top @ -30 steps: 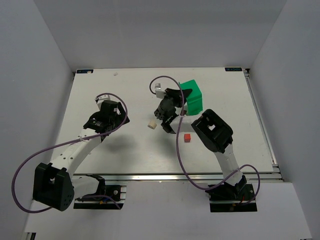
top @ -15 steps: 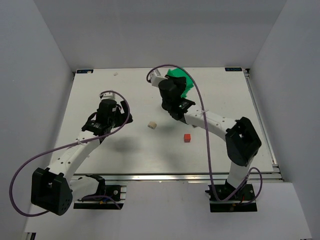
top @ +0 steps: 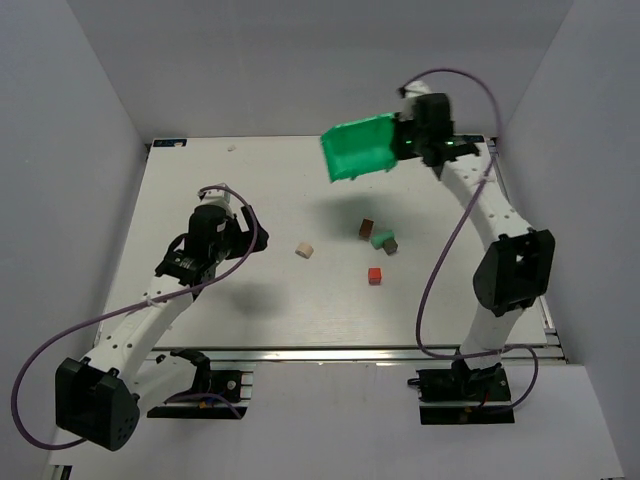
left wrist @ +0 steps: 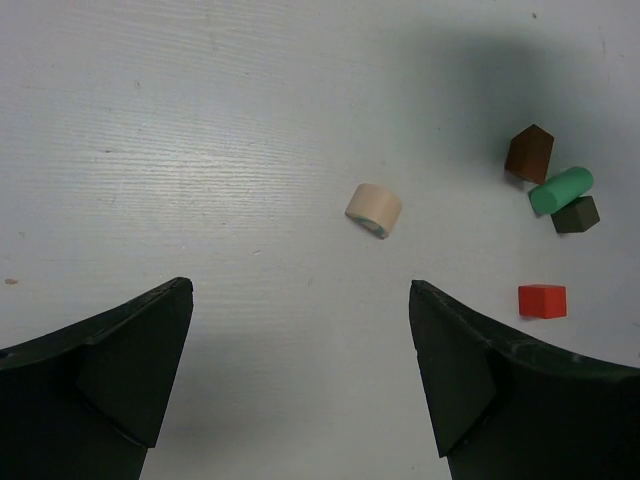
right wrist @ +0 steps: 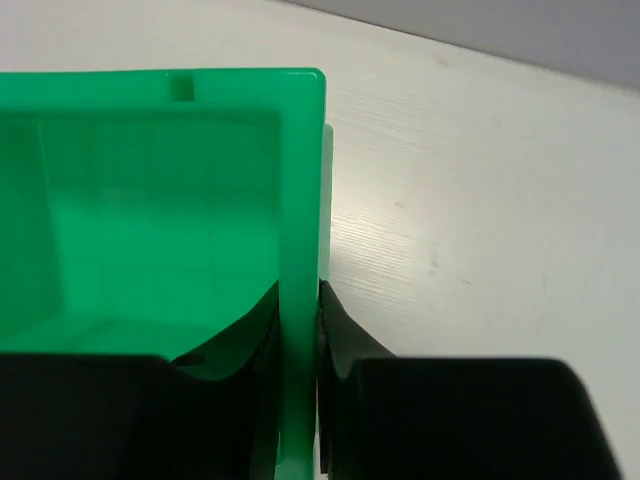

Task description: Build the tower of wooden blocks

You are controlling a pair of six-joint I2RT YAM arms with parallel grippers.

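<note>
Hovering left of centre, jaws wide, the left gripper (left wrist: 300,290) faces the cream block (left wrist: 374,210). The dark brown block (left wrist: 529,153), pale green block (left wrist: 560,190) and grey-brown block (left wrist: 576,214) now lie loose mid-frame above the red block (left wrist: 542,300), freshly tipped from the green bin (top: 355,150) that the right gripper (right wrist: 300,330) clamps by its wall, upper right. No tower yet.

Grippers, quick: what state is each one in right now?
Left gripper: open, holding nothing.
Right gripper: shut on the wall of the green bin.
</note>
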